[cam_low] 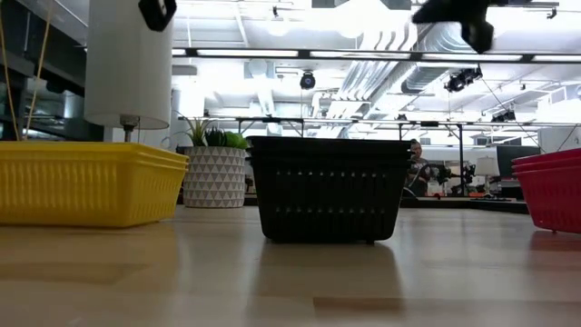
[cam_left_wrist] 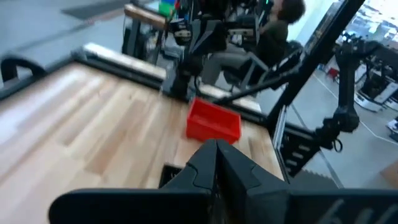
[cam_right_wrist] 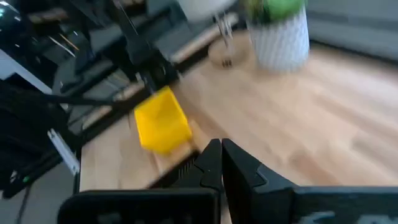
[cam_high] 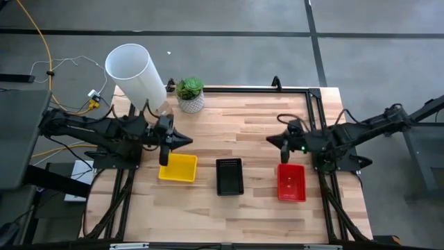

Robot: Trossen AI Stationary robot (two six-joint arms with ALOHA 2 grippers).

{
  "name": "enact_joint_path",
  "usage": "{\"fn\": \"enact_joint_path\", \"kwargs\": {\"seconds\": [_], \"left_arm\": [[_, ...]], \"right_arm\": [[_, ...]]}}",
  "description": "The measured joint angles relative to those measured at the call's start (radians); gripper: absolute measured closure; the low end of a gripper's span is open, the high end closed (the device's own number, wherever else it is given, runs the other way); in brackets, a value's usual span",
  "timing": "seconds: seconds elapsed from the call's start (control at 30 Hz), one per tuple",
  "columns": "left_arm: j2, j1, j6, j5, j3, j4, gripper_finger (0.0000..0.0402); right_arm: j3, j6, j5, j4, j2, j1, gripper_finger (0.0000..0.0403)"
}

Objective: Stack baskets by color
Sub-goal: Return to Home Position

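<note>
Three baskets stand in a row on the wooden table point(cam_high: 229, 121), resting on their bottoms. The yellow basket point(cam_high: 178, 168) is on the left, the black basket point(cam_high: 229, 176) in the middle and the red basket point(cam_high: 291, 182) on the right. In the low view the yellow basket point(cam_low: 86, 182) and the red basket point(cam_low: 549, 186) show layered rims, one nested in another. My left gripper point(cam_high: 187, 141) hangs shut in the air above and just beyond the yellow basket. My right gripper point(cam_high: 270, 141) hangs shut above and beyond the red basket. Each points toward the table's middle.
A tall white cylinder point(cam_high: 135, 69) stands at the far left corner. A white patterned pot with a green plant point(cam_high: 189, 95) stands beside it. A person sits beyond the table's right side point(cam_left_wrist: 280, 25). Bare wood lies between the grippers and along the near edge.
</note>
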Motion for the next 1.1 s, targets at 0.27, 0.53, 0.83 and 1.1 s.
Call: {"fn": "enact_joint_path", "kwargs": {"seconds": [0.27,0.53,0.83,1.1], "left_arm": [[-0.067,0.053,0.088,0.012,0.005,0.038,0.0401],[-0.229,0.056,0.154,0.054,-0.095,0.076,0.0401],[-0.593,0.056,0.086,0.023,-0.417,0.156,0.0401],[-0.836,0.056,-0.005,-0.035,-0.649,0.248,0.0401]], "right_arm": [[-0.001,-0.166,-0.035,0.239,0.001,-0.073,0.0403],[-0.001,-0.166,-0.027,0.257,0.001,-0.090,0.0403],[-0.001,-0.138,-0.044,0.254,0.006,-0.089,0.0403],[-0.001,-0.140,-0.085,0.236,0.013,-0.089,0.0403]]}}
